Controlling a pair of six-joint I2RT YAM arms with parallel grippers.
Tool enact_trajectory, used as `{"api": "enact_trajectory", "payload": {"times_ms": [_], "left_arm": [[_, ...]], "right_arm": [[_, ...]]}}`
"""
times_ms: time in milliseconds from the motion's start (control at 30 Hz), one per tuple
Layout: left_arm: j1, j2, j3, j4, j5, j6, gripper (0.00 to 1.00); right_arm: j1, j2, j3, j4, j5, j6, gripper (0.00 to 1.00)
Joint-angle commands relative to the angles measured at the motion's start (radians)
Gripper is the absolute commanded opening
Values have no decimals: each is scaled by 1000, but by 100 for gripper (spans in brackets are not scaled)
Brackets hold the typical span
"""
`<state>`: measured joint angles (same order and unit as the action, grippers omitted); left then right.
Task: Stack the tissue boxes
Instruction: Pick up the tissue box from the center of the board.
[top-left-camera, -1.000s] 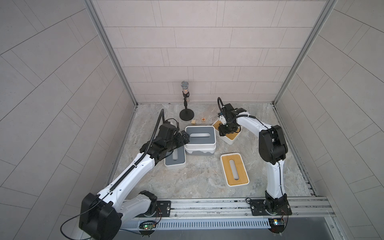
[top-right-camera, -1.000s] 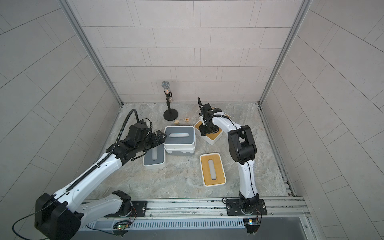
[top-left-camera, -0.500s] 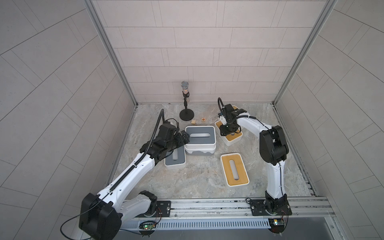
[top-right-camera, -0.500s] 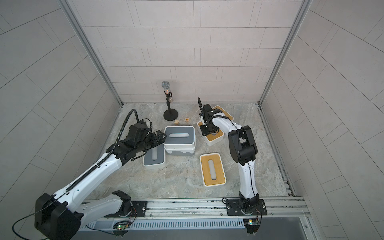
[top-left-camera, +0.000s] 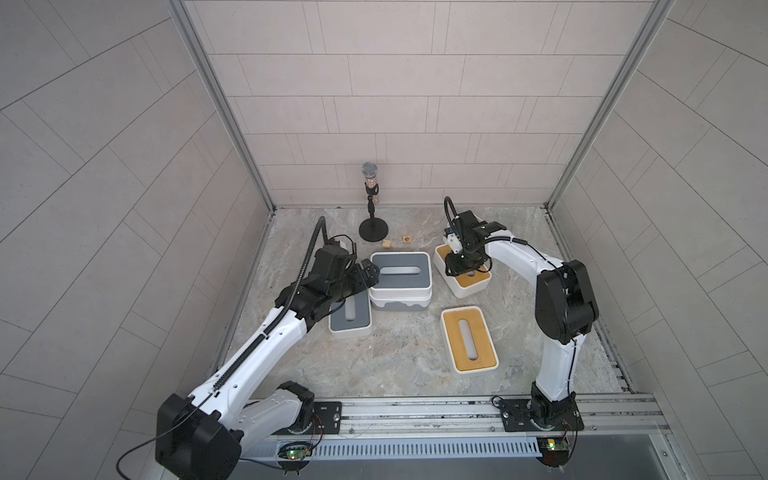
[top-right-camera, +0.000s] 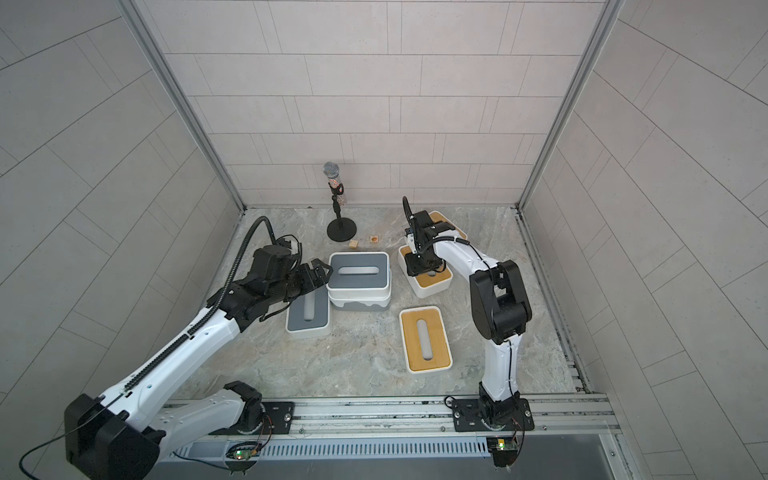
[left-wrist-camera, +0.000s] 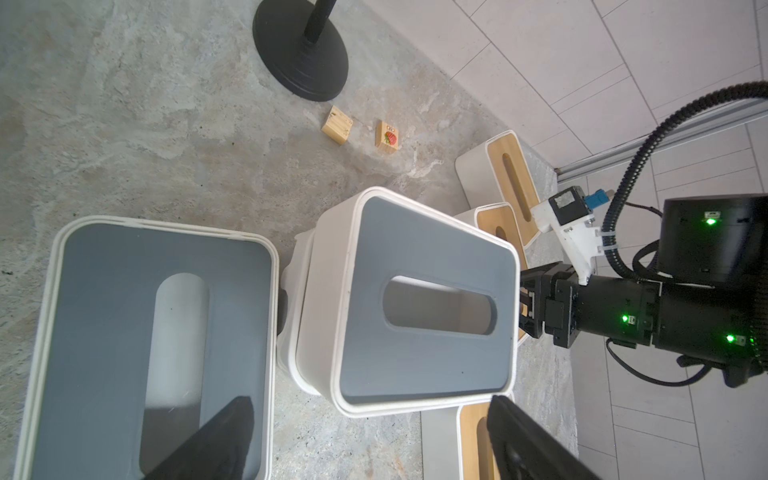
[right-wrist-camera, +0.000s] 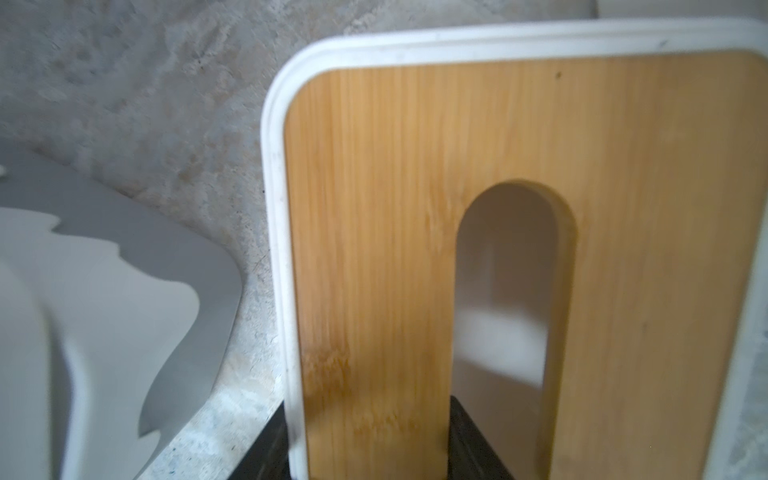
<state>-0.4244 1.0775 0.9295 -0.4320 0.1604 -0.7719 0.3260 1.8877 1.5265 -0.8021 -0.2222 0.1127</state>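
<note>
Bamboo-lidded box (top-left-camera: 468, 286) sits at three o'clock of the grey stack (top-left-camera: 401, 274) in both top views, with the right gripper (top-left-camera: 459, 266) on it.

Left wrist: the left gripper (left-wrist-camera: 370, 401) has its jaws apart and empty beside that stack.

Right wrist: jaws clamped on the lid edge through the slot (right-wrist-camera: 515, 291). I'd lift straight up and keep it level.

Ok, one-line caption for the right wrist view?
Right gripper clamps a bamboo-lidded tissue box between rim and slot; a grey-based box sits beside it on the marble table.
</note>
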Motion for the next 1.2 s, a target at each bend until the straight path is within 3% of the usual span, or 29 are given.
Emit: {"api": "enact_trajectory", "payload": {"times_ms": [0,300,567,833,1167], "left_arm": [[12,-35,66,-45,1,42,95],[27,-74,92,-78,42,101,96],[27,-139,21,-95,13,79,100],[27,-201,-61,-102,-68,61,100],[28,-272,-142,-108,-169,9,100]], "right_arm": [[-4,-131,-2,-20,-7,54,38],[9,-355,5,-92,-37,105,37],[101,-514,22,-117,-16,121,37],[283,-436,155,-243,66,96,36],[439,-225,340,-304,168,54,36]]}}
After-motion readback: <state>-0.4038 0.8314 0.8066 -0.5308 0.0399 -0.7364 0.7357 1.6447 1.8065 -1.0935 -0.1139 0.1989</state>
